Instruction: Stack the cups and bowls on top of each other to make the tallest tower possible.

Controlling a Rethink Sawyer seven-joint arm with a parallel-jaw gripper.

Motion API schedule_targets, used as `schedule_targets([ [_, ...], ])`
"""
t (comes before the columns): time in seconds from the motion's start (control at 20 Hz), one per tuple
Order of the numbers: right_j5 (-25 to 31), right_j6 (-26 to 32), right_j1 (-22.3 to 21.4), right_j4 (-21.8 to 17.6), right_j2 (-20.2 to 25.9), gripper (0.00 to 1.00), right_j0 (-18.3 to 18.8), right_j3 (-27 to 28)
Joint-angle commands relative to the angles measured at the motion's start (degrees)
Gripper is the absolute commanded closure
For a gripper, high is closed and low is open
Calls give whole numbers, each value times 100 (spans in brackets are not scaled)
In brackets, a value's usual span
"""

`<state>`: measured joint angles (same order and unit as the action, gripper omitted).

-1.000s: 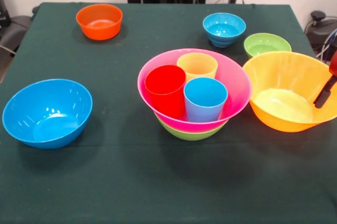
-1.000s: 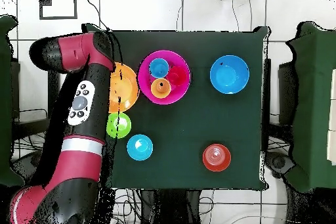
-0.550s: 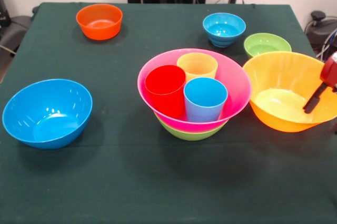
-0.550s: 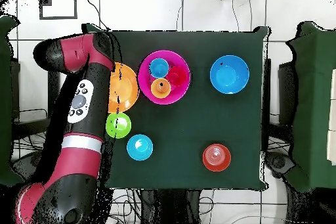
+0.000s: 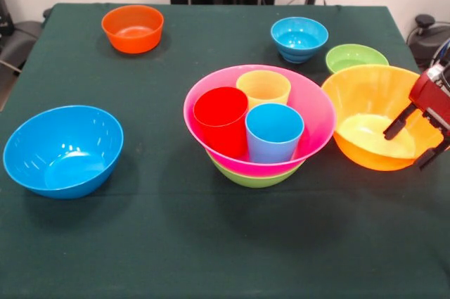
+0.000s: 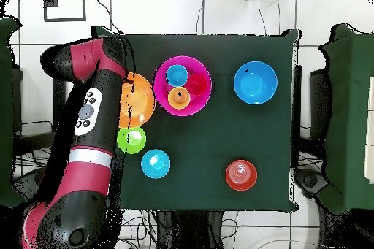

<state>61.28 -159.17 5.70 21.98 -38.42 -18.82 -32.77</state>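
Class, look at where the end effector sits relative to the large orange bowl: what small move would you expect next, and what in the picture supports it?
Probably closing on the near rim of the yellow-orange bowl. The end effector is open, one finger inside the bowl and one outside its wall, so the rim seems to lie between them. This bowl stands loose on the table beside the pink bowl holding three cups.

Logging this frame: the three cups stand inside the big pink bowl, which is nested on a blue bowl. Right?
Not quite. The red, yellow and blue cups do stand inside the pink bowl, but the bowl beneath it is green, not blue. The front view shows its green rim under the pink one.
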Motion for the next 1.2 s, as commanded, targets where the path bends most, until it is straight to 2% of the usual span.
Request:
schedule_targets([
  [0.05, 656, -315, 107, 33, 504, 0, 67, 38],
  [0.2, 796, -236, 89, 156, 642, 0, 112, 67],
  [0.7, 1201, -340, 272, 435, 585, 0, 176, 471],
  [0.9, 1059, -345, 269, 440, 555, 0, 181, 399],
  [1.2, 891, -354, 222, 622, 782, 0, 186, 235],
])
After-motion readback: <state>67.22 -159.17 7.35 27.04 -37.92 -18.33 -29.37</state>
